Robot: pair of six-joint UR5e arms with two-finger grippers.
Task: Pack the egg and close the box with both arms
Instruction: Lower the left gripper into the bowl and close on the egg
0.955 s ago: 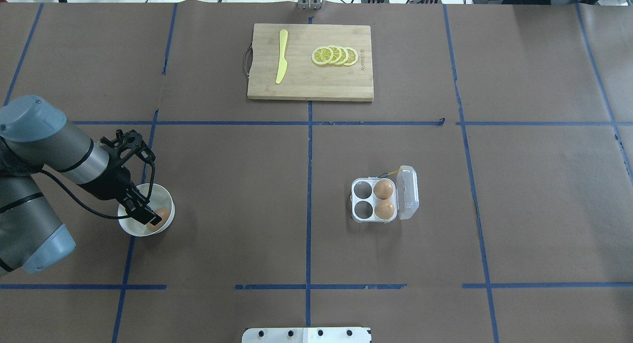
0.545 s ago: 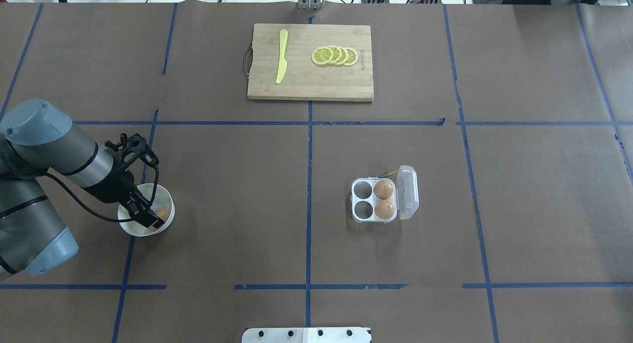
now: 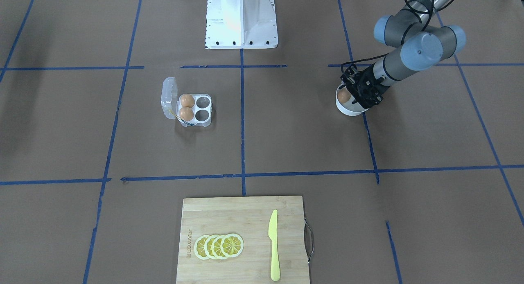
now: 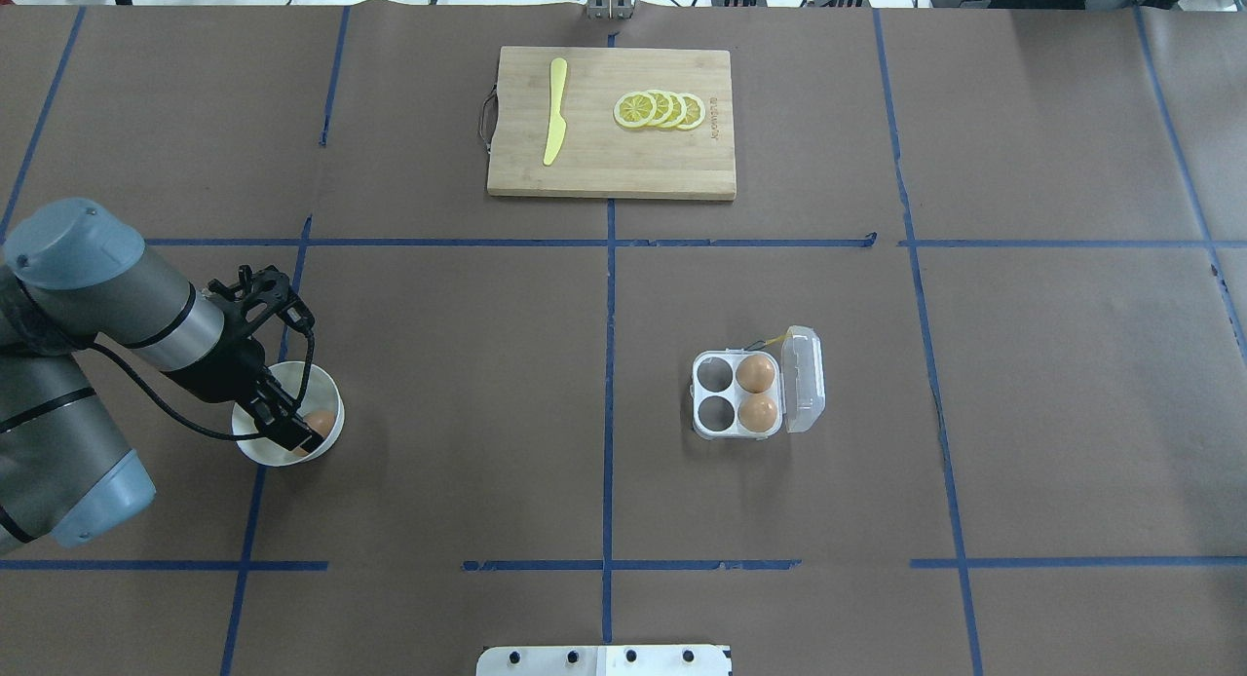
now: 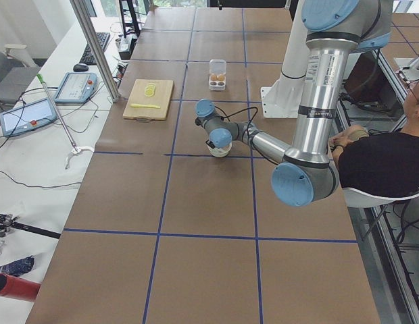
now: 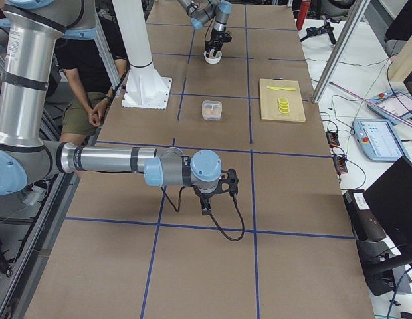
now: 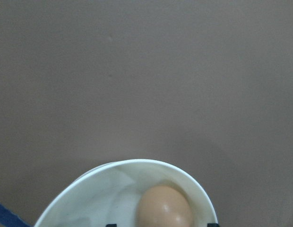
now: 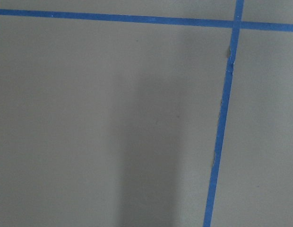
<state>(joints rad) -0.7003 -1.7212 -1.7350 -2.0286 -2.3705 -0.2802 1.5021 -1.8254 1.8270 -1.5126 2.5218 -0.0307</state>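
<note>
An orange-brown egg [image 4: 320, 422] lies in a round white bowl [image 4: 324, 384] at the table's left; it also shows in the left wrist view [image 7: 164, 208]. My left gripper [image 4: 292, 439] reaches down into the bowl. Its jaws stand apart on either side of the egg, with a gap on each side, so it is open. The clear box [image 4: 805, 379] stands right of centre with its lid open. It holds two eggs [image 4: 755, 373] in the cells by the lid, and the other two cells are bare. My right gripper [image 6: 206, 210] shows only in the exterior right view; it is open.
A wooden cutting board [image 4: 604, 174] at the far middle carries a yellow knife [image 4: 555, 111] and lemon slices [image 4: 662, 109]. The white pedestal base [image 3: 240, 18] stands at the robot's edge. Blue tape lines cross the brown table.
My left gripper has sunk a little deeper into the bowl and shifted slightly toward the robot. The egg stays in the bowl. The box has not moved.
</note>
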